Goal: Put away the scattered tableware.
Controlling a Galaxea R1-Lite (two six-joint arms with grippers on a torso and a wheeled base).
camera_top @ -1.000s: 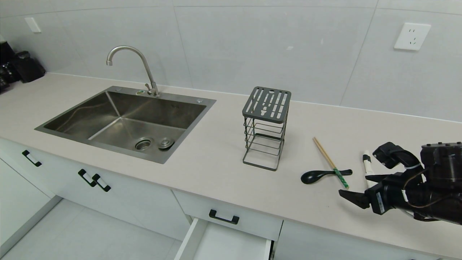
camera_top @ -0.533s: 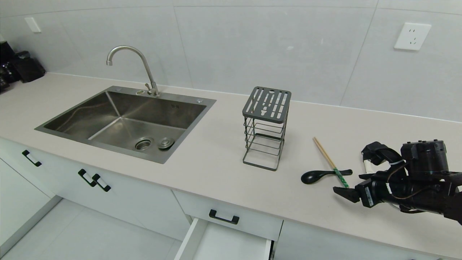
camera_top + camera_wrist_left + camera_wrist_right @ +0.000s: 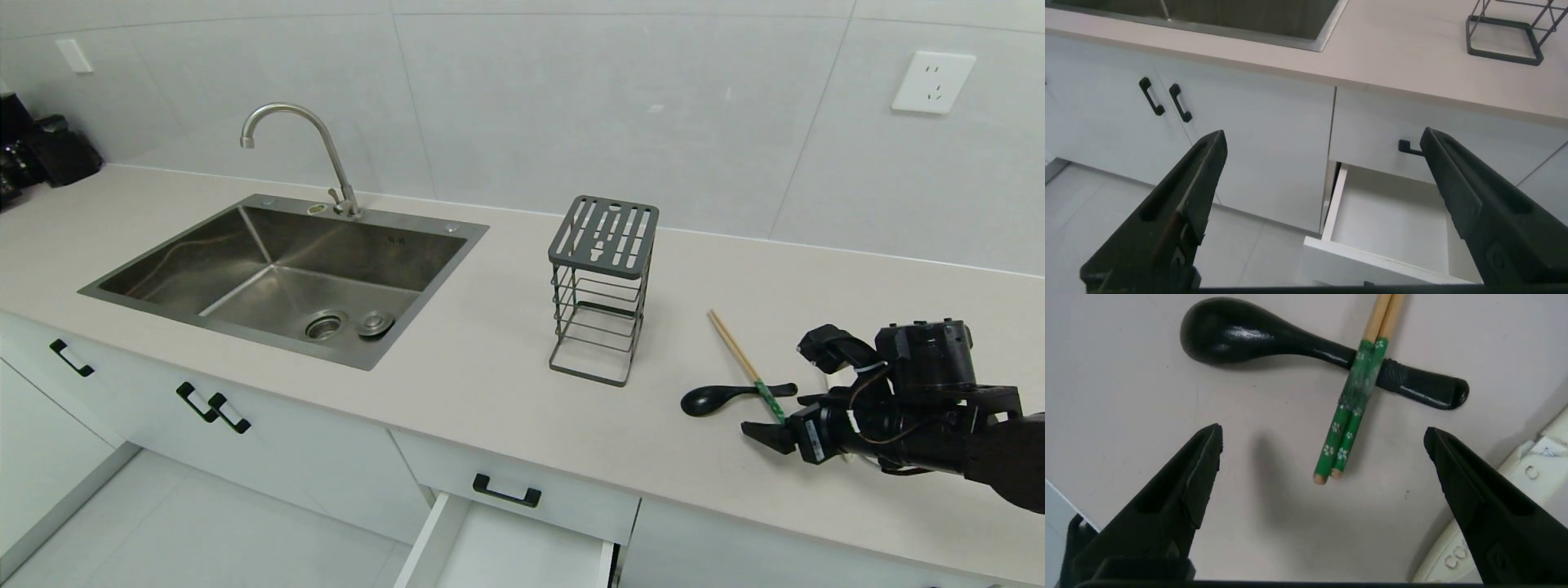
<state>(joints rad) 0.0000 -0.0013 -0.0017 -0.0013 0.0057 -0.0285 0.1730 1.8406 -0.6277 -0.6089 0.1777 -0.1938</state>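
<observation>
a: right gripper [image 3: 1323, 441] hangs wide open, empty, over the chopsticks [image 3: 1360, 384] lying across the handle of the black spoon [image 3: 1241, 335] on the counter [image 3: 490, 351].
b: closing there could pinch only one stick (they're thin), flicking the spoon or rolling the other away.

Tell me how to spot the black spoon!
Start at the steel sink and go along the counter past the dark wire rack, toward the robot's right. The black spoon lies flat there, near the front edge. It is the only all-black piece, and green-tipped chopsticks lie across its handle.
</observation>
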